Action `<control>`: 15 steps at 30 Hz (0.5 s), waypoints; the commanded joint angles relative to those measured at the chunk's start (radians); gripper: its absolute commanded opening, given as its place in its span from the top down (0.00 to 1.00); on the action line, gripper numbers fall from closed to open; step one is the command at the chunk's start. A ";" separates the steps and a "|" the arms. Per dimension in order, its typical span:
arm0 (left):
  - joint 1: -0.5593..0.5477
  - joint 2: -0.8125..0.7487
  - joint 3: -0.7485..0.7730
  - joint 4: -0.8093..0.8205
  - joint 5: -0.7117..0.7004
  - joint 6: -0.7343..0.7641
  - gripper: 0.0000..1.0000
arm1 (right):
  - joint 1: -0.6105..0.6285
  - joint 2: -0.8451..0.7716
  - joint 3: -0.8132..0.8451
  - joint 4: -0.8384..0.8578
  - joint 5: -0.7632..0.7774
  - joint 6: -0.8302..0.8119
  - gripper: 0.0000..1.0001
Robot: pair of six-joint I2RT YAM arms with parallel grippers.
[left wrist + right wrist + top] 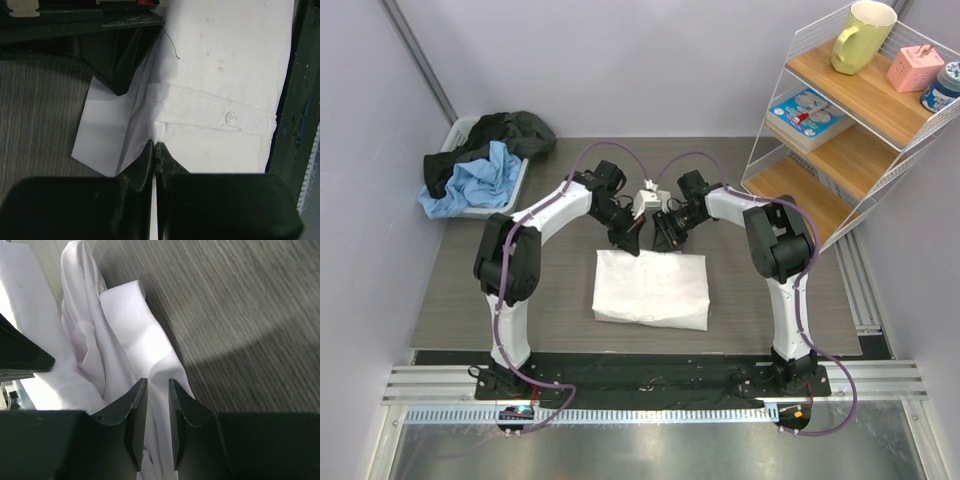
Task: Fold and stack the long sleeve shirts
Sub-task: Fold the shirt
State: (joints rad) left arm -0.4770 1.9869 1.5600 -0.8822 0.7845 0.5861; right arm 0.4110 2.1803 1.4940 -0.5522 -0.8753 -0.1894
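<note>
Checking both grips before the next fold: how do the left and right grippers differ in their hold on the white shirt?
The left gripper is pressed shut on a thin, flat edge of the white shirt; the right gripper shows a gap, with no cloth gripped in it. Cloth beside the left gripper lies smooth; beside the right gripper it is crumpled. Only the left grips the shirt's far edge.

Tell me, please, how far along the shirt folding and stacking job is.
Done: one white shirt lies folded into a rectangle. In hand: only the left gripper pinches cloth at its far edge. Left: the crumpled dark and blue garments in the bin are unfolded, and no stack exists yet.
</note>
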 commanded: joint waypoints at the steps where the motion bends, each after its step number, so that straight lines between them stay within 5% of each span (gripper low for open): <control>1: 0.009 0.026 0.061 0.029 -0.001 0.017 1.00 | -0.018 0.012 0.077 -0.023 0.032 -0.031 0.70; 15: 0.018 0.039 0.081 0.057 0.001 0.035 1.00 | -0.049 0.110 0.196 -0.063 0.036 -0.068 0.71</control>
State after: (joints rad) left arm -0.4686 2.0174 1.6028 -0.8597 0.7773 0.6064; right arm 0.3496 2.2280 1.6684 -0.5999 -0.8375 -0.2340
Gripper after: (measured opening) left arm 0.005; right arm 0.302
